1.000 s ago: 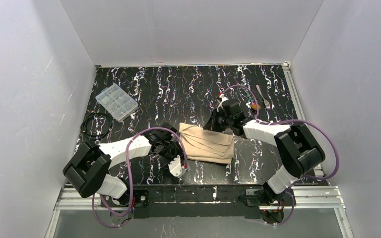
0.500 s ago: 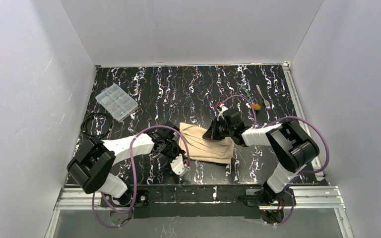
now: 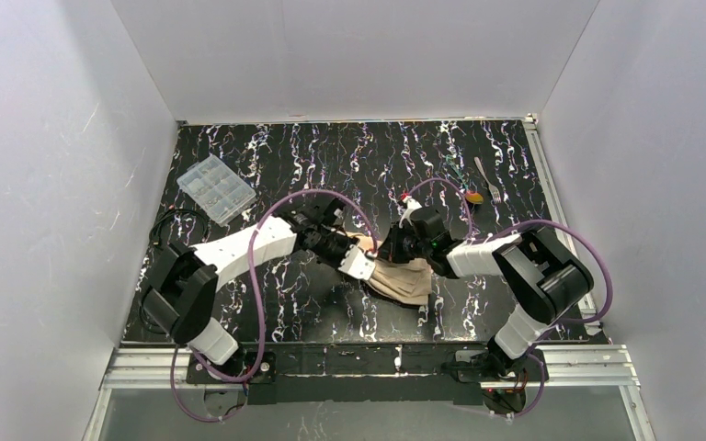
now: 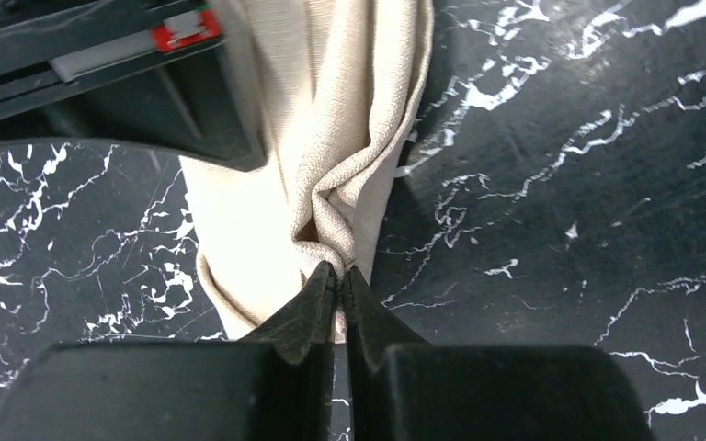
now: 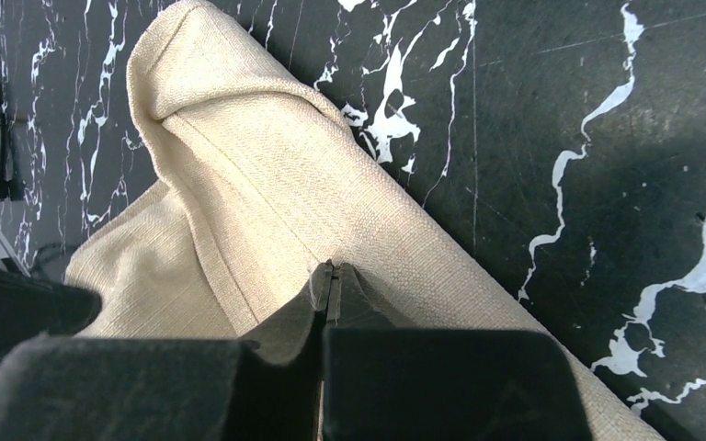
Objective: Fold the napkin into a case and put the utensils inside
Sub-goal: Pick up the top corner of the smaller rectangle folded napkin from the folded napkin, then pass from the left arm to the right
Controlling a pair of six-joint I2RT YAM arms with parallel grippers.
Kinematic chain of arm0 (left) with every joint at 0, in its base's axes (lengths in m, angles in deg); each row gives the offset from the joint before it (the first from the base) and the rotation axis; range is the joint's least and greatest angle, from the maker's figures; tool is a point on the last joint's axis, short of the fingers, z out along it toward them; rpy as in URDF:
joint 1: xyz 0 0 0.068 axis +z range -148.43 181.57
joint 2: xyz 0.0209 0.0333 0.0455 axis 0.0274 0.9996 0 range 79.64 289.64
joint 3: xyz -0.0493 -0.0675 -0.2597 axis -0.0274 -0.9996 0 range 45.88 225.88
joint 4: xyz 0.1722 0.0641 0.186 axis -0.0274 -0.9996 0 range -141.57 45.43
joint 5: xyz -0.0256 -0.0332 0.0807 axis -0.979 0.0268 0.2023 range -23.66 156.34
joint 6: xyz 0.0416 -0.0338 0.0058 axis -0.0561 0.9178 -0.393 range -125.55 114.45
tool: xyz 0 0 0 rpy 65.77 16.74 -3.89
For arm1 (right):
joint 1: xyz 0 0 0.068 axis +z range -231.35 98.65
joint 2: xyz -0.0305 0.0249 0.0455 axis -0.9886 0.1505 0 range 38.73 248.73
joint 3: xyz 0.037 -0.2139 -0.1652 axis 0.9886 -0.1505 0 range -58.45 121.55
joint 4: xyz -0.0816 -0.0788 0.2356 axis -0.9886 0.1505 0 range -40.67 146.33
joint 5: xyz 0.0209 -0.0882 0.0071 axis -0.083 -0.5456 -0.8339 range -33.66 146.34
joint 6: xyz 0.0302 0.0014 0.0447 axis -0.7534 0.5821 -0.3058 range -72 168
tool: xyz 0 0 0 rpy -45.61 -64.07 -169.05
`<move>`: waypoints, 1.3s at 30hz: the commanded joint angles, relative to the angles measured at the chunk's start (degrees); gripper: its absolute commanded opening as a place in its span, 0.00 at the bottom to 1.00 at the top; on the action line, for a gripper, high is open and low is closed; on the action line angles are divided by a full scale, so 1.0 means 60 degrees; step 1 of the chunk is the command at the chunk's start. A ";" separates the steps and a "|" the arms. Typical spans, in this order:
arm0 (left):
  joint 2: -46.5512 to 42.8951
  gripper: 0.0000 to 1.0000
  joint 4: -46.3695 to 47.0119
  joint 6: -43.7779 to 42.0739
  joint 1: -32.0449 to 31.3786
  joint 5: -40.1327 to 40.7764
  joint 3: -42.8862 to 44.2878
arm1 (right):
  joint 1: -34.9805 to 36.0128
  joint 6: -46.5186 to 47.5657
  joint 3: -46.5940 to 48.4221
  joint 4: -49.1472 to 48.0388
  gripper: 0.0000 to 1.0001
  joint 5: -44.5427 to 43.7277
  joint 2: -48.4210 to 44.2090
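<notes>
As left hand and right hand clamp the tan-beige cloth napkin, folding appears under way; next, lay it flat.

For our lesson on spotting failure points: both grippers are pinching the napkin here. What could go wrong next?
The left gripper pinches only a bunched edge of the napkin, so it may slip out. The right gripper grips close by; the two could collide. The crumpled napkin may fold unevenly.
</notes>
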 commanded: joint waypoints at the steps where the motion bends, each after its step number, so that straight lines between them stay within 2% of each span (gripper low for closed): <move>1: 0.0658 0.00 -0.1028 0.1385 0.0282 -0.0746 0.1101 | 0.0137 0.0232 -0.0416 -0.0015 0.01 0.0113 -0.0169; 10: 0.2298 0.00 -0.2552 0.2216 0.0991 -0.1237 0.2927 | 0.0139 0.0216 -0.0572 -0.0815 0.03 0.0547 -0.0336; 13: 0.2549 0.00 -0.2843 0.2228 0.1124 -0.1463 0.3187 | 0.0122 0.0193 -0.0565 -0.0954 0.24 0.0586 -0.0675; 17: 0.2514 0.00 -0.2896 0.2066 0.1131 -0.1651 0.3033 | 0.0109 0.0563 -0.0512 -0.1137 0.37 0.0682 -0.1423; 23: 0.2454 0.00 -0.2848 0.2126 0.1144 -0.1831 0.2958 | 0.0055 0.1181 -0.1029 -0.2260 0.46 0.1539 -0.2365; 27: 0.2476 0.00 -0.2807 0.2266 0.1144 -0.1898 0.2991 | 0.0059 0.1589 -0.1473 -0.3570 0.50 0.2942 -0.2181; 30: 0.2462 0.00 -0.2791 0.2283 0.1193 -0.1935 0.2989 | 0.0050 0.1848 -0.1959 -0.4812 0.58 0.3596 -0.1862; 39: 0.2532 0.00 -0.2902 0.2256 0.1330 -0.1964 0.3059 | 0.0207 0.3462 -0.1456 -0.4541 0.75 0.3700 -0.0891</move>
